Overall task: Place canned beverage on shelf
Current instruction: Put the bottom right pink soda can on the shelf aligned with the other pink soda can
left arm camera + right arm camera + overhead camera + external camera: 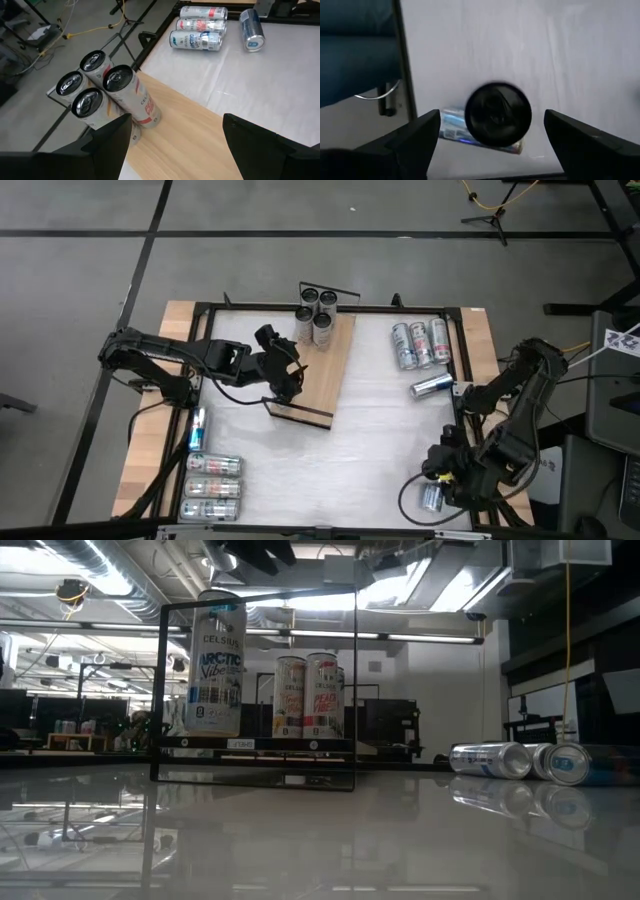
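the left claw (283,376) is held open and empty over the near end of the shelf (330,380), with four cans (107,92) standing just ahead at the far end. the right claw (437,480) is spread open over a lying can (480,135), which should be gripped squarely across its middle.

The left arm reaches in from the left side, elbow bent, stretched toward the middle of the table, and its tool (283,376) hangs there with the two dark fingers (107,145) spread apart, nothing between them. The right arm is folded back on itself at the near right corner, wrist turned downward. Its tool (440,475) is moving well above the table there, fingers (415,142) parted wide and gripping nothing.
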Controlling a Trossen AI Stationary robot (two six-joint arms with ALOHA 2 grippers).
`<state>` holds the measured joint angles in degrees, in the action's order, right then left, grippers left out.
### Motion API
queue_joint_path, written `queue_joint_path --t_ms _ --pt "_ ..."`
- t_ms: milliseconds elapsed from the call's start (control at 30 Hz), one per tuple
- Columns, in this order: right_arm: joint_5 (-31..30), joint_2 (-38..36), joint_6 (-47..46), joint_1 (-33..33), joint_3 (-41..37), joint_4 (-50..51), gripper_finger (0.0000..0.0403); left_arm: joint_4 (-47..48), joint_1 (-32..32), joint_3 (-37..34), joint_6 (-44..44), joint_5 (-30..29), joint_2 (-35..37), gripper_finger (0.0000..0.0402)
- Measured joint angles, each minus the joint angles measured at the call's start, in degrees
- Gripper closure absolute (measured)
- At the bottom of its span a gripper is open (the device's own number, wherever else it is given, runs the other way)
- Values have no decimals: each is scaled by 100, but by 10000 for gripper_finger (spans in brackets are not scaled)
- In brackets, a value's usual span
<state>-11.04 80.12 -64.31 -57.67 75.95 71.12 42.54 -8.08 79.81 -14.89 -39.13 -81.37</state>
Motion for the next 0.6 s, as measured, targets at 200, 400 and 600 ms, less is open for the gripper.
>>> queue_joint_path --t_ms 200,400,600 --pt "2 2 -37 -64 -466 -335 50 -2 0 0 -24 4 -2 95" --pt "0 2 6 -59 -834 -554 50 -2 0 0 -161 4 -2 95" --pt "6 2 6 -48 -1174 -793 50 -5 0 0 -169 7 -2 95"
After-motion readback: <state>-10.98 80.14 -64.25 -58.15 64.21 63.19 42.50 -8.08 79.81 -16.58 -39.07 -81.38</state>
